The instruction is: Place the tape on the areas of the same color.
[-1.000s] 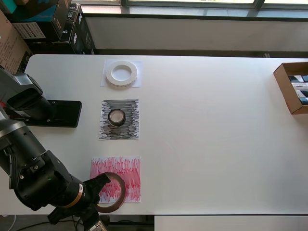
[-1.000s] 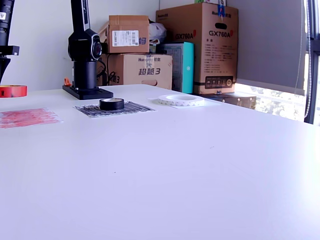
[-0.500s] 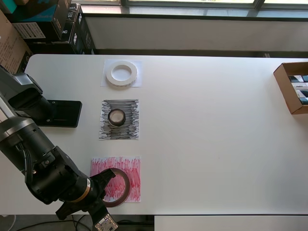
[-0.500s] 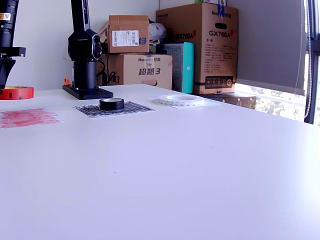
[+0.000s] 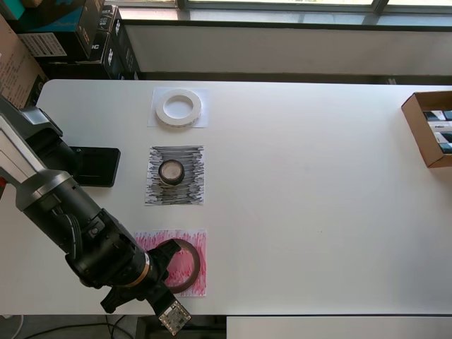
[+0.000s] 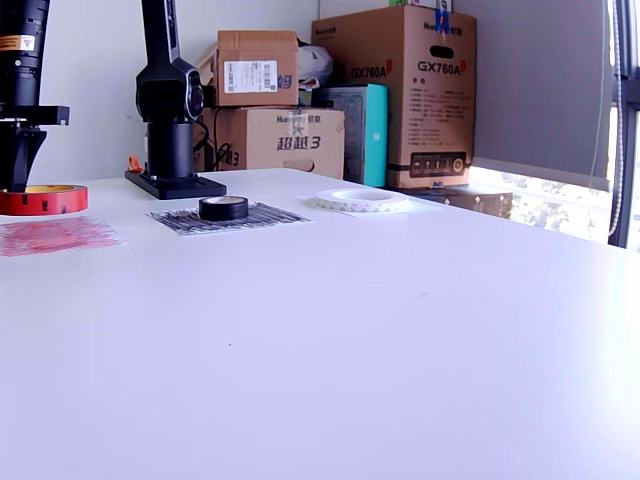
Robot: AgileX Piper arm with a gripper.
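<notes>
**Q:** White table (image 5: 318,212) under a window, cardboard boxes (image 6: 395,95) stacked behind: what lies on it?

**A:** Three squarish sheets in a column near the overhead view's left. Top: plain white sheet (image 5: 157,119) bearing the flat white ring (image 5: 179,108). Middle: black-scribbled sheet (image 5: 192,176) with the small black roll (image 5: 171,171) at its centre. Bottom: red-scribbled sheet (image 5: 199,244), close to the table's near edge. An open carton (image 5: 421,131) sits at the overhead view's right edge, and the arm's black base plate (image 5: 95,166) beside the middle sheet.

**Q:** Where is the dark-red roll (image 5: 189,263)?

**A:** Over the red-scribbled sheet, lying flat. In the exterior view the roll (image 6: 42,200) is raised above the sheet (image 6: 55,235), not touching it, at that view's left.

**Q:** And the gripper (image 5: 164,265)?

**A:** It is closed on the dark-red roll, pinching the rim on the side toward the overhead view's left. One finger shows inside the ring; the arm reaches in from the overhead view's lower left. In the exterior view the gripper (image 6: 15,170) comes down onto the roll from above.
</notes>
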